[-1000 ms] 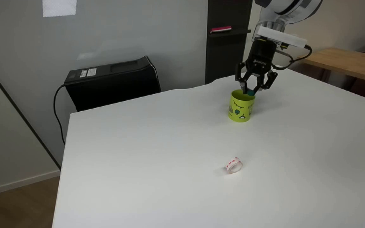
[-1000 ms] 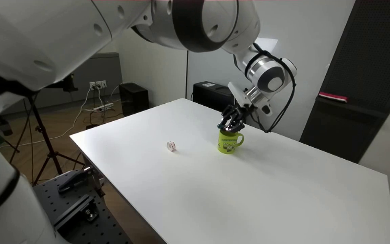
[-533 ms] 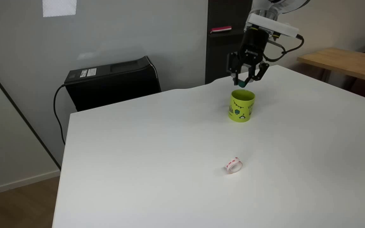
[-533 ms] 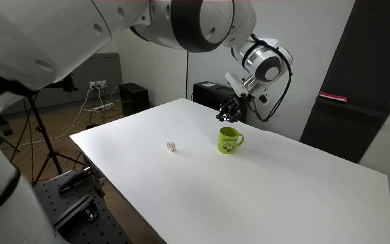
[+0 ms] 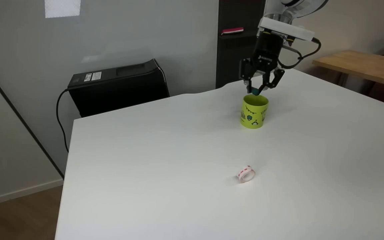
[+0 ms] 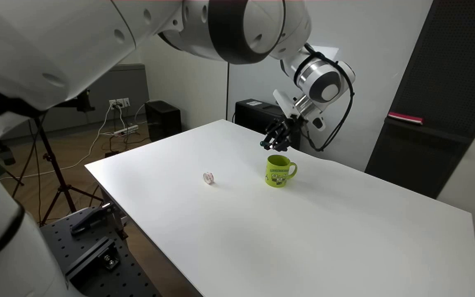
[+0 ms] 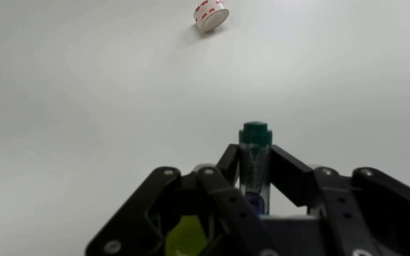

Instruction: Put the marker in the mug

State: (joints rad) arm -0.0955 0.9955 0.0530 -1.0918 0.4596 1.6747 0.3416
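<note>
The lime-green mug (image 5: pixel 254 112) stands upright on the white table, and it also shows in an exterior view (image 6: pixel 276 173) with its handle to the right. In the wrist view a bit of the mug (image 7: pixel 186 237) shows behind the linkage at bottom left. My gripper (image 7: pixel 255 160) is shut on the marker (image 7: pixel 255 138), which has a green end and a clear barrel. The marker's lower part is hidden by the gripper. In both exterior views the gripper (image 5: pixel 254 89) (image 6: pixel 271 145) is above the mug's rim, with the marker's green end (image 5: pixel 255 91) showing at the fingertips.
A roll of white and red tape (image 5: pixel 246 174) lies on the white table (image 5: pixel 165 186), and it also shows in the wrist view (image 7: pixel 212 16). A black box-shaped device (image 5: pixel 118 86) stands behind the table's far edge.
The gripper has risen from the mug's opening with the marker still held, shifting left in both exterior views. Over the last half second it has come down slightly. The mug has not moved.
</note>
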